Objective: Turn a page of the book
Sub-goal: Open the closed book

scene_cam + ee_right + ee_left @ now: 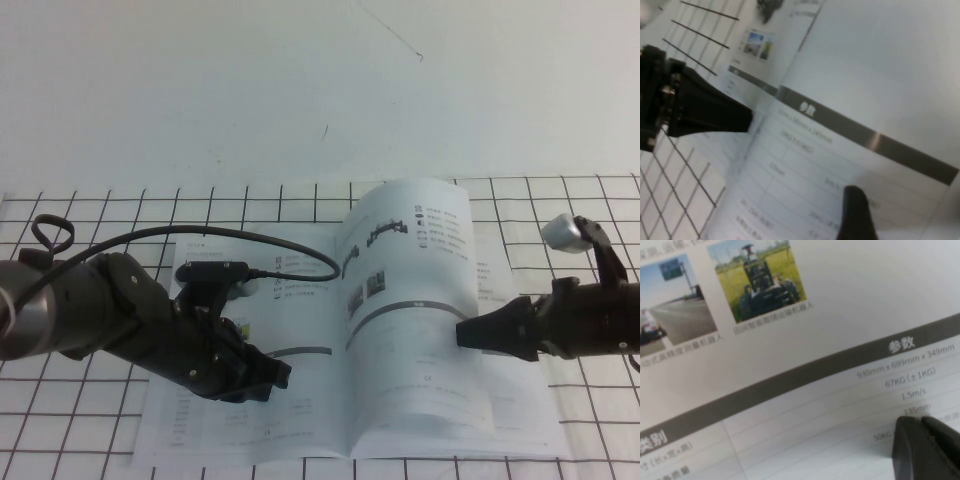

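Observation:
The book [240, 440] lies open on the gridded table. The page [410, 260] is lifted off the right half and bows up over the spine, showing small dark robot pictures and a grey bar. My right gripper [462, 334] is shut on the page's outer edge. In the right wrist view one finger [856, 212] lies on top of the page [880, 75], and the other is hidden beneath it. My left gripper [283, 373] is shut with its tips pressed on the left leaf. The left wrist view shows those tips [921, 421] on a spec table under a grey bar [790, 377].
A black cable [300, 245] loops from the left arm across the book's upper left leaf. The gridded mat [100, 210] spreads out around the book, with plain white surface behind it. The left gripper [705, 112] also shows in the right wrist view.

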`<state>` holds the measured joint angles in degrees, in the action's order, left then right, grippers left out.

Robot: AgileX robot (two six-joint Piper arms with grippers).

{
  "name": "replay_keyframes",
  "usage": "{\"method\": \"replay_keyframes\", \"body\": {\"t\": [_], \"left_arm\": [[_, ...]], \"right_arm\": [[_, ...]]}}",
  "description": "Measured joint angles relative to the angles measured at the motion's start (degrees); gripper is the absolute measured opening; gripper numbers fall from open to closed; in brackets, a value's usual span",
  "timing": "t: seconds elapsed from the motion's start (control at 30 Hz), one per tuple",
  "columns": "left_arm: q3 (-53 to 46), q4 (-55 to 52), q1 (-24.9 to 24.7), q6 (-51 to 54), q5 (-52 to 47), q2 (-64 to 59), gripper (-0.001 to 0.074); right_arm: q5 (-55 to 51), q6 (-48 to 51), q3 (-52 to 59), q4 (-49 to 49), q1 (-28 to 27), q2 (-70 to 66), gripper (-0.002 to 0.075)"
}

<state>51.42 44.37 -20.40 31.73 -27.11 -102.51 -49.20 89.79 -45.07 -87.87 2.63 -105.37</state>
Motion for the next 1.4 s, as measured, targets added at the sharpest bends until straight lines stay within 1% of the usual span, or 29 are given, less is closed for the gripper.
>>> {"method": "replay_keyframes", "body": {"t": [0.23, 0.4, 0.47, 0.83, 1.13, 1.4], "left_arm": [[0.0, 0.0, 0.0, 0.0, 0.0, 0.0, -0.0002], [0.0, 0.0, 0.0, 0.09, 0.0, 0.0, -0.0002], [0.0, 0.0, 0.0, 0.09, 0.0, 0.0, -0.0002], [0.0, 0.0, 0.0, 0.09, 0.0, 0.0, -0.0002], [0.0, 0.0, 0.0, -0.03, 0.0, 0.0, -0.0002], [0.0, 0.0, 0.0, 0.11, 0.0, 0.0, -0.0002]], "right_arm": [[-9.27, 5.31, -0.06, -6.56, 0.0, 0.0, 0.0442], [-13.08, 7.09, -0.11, -9.04, 0.59, 0.0, 0.0442], [-13.33, 7.66, -0.11, -9.27, 1.48, 0.0, 0.0442], [-14.0, 11.24, -1.14, -9.43, 9.92, 0.0, 0.0442], [-13.61, 11.68, -5.2, -9.53, 13.96, 0.0, 0.0442], [-8.91, 11.91, -7.78, -9.61, 16.19, -0.7, 0.0442]]}}
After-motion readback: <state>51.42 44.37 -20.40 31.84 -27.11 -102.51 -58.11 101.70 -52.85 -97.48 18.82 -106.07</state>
